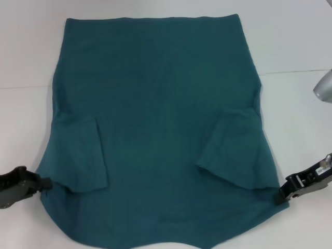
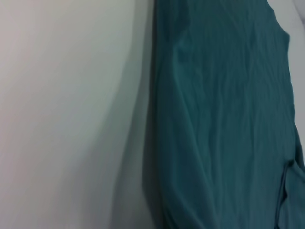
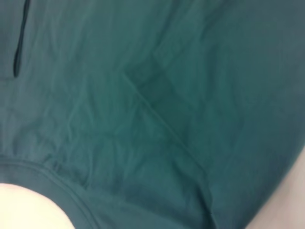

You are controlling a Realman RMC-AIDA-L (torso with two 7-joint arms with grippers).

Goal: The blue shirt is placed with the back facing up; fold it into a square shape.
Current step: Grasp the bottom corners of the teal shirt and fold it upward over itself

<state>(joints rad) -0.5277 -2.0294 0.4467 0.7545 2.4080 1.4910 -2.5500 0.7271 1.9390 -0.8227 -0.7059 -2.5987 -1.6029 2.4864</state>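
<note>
The blue shirt lies flat on the white table, hem at the far side and neckline at the near edge. Both short sleeves are folded inward over the body, the left sleeve and the right sleeve. My left gripper rests low at the shirt's near-left edge, touching the fabric. At the near-right corner my right gripper meets the cloth. The left wrist view shows the shirt beside bare table. The right wrist view is filled by the shirt, with a folded sleeve edge and the curved neckline.
White table surrounds the shirt on the left, right and far sides, and a seam line runs across it. A grey metal part juts in at the right edge of the head view.
</note>
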